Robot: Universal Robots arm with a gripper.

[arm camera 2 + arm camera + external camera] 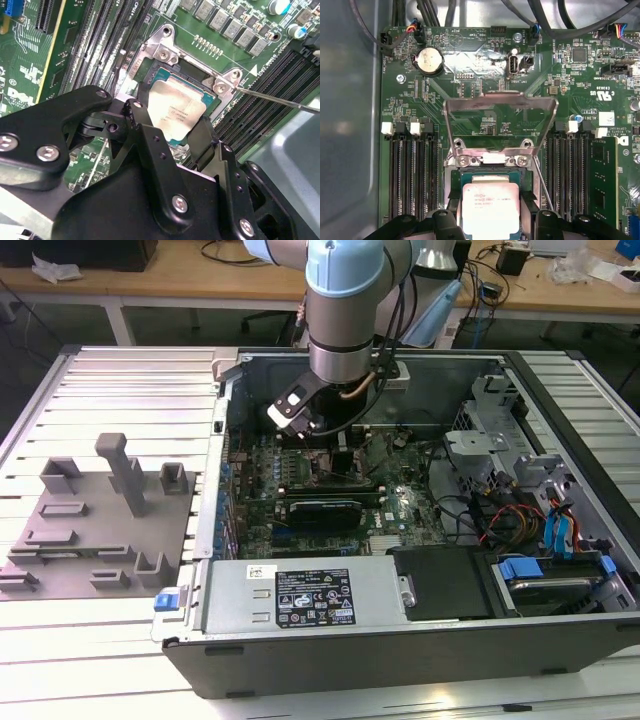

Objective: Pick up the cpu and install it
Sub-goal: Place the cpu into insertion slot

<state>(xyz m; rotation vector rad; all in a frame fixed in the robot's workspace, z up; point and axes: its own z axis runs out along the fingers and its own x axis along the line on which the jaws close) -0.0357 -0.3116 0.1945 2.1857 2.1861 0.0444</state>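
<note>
The cpu (491, 207), a flat square chip with a silvery top, lies level over the open socket (455, 175) on the green motherboard (470, 65). My gripper (491, 216) straddles it, one black finger against each opposite edge of the cpu (175, 107). In the second wrist view the gripper (172, 125) comes down from above and the fingers (142, 122) hide the chip's near edge. The socket's metal load plate (500, 105) stands swung open behind it, and the thin lever (280, 97) lies off to one side. In the exterior view the arm (345, 330) reaches down into the computer case (400, 640).
Memory slots (412, 175) run on both sides of the socket. A black card (320, 510), the power supply (300, 595), a drive cage (500, 450) and blue-tagged cables (560, 530) crowd the case. Grey fixture blocks (100, 520) stand on the slatted table at the exterior view's left.
</note>
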